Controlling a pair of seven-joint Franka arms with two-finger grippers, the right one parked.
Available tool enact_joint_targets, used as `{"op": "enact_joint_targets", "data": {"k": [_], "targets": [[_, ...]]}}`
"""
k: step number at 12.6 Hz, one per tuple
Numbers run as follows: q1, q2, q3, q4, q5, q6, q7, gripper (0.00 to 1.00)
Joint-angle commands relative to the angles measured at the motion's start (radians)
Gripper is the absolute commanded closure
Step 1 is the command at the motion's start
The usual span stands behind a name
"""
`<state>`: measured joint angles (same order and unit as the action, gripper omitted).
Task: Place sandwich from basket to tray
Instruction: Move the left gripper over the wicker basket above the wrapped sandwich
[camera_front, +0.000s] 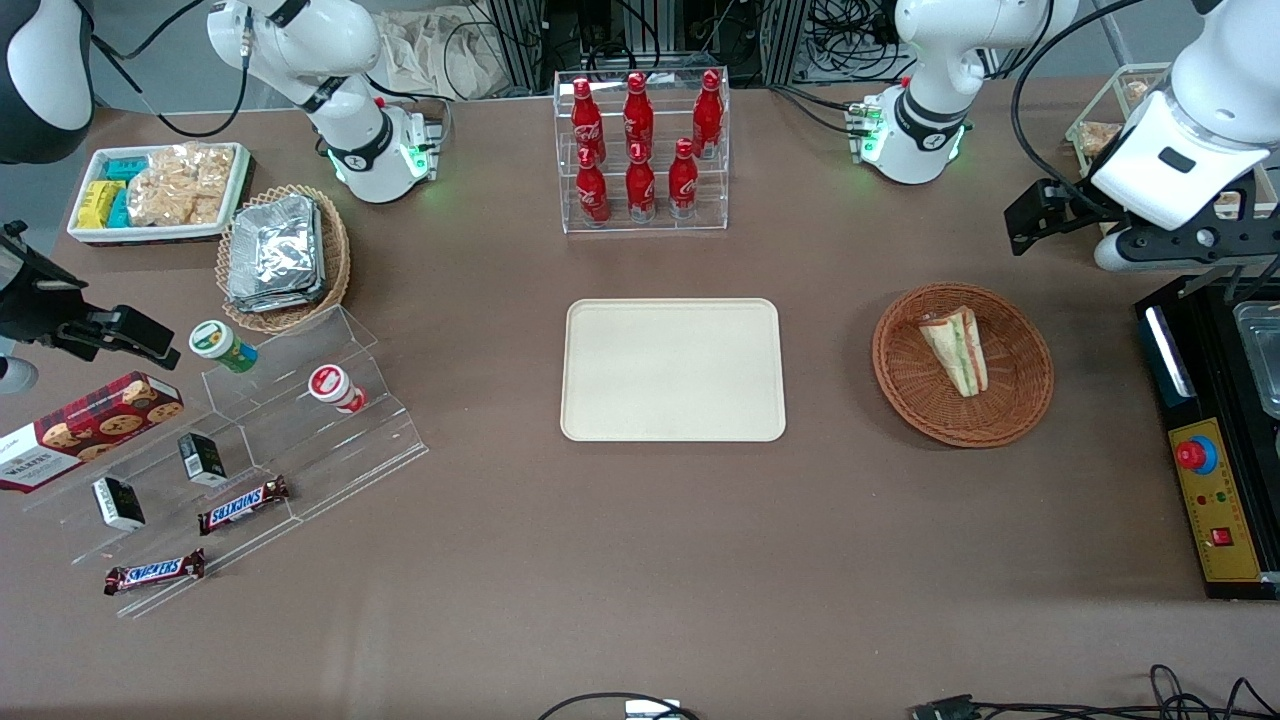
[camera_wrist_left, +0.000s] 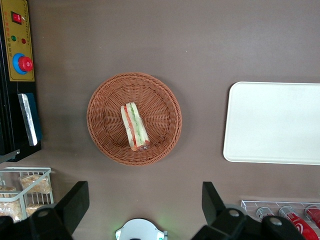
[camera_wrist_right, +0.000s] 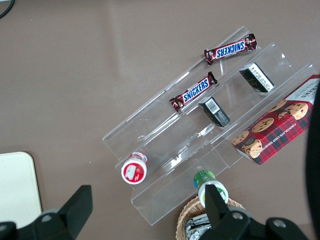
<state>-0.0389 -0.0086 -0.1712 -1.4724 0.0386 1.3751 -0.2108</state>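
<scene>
While the sandwich (camera_front: 956, 350) lay on its side inside the reddish-brown basket (camera_front: 1020, 400), at the right of centre in the front frame, its pale bread and green and red-orange layers showed through the clear wrap, the narrow end pointing toward the lower right of that frame. The wrist camera showed the same wedge (camera_wrist_left: 134, 126) resting near the middle of the woven basket (camera_wrist_left: 107, 95), touching nothing but the wicker. The cream-beige tray (camera_front: 672, 370) sat flat in the centre of the front frame, well apart from the basket, with bare brown table between them; its rounded edge (camera_wrist_left: 272, 122) also appeared in the wrist picture. The gripper (camera_wrist_left: 142, 205) hung high above the table beside the basket, away from the sandwich, its two dark fingers (camera_wrist_left: 74, 202) spread wide with nothing between them. In the front frame it showed at the upper right (camera_front: 1165, 240), over the table's edge. At top centre stood a clear rack of red bottles (camera_front: 640, 140). At the right edge lay a black control box (camera_front: 1215, 500) with a red button. At the left, a tan basket of foil packets (camera_front: 280, 255), a clear stepped stand (camera_front: 290, 440) and Snickers bars (camera_front: 243, 504) filled the table.
</scene>
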Motion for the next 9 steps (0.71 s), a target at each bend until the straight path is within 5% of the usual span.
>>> {"op": "enact_joint_targets", "data": {"k": [1, 9], "targets": [[0.002, 0.009, 0.001, 0.027, 0.001, -0.028, 0.011, 0.00], [0.005, 0.015, 0.001, 0.021, 0.012, -0.040, 0.011, 0.00]]}}
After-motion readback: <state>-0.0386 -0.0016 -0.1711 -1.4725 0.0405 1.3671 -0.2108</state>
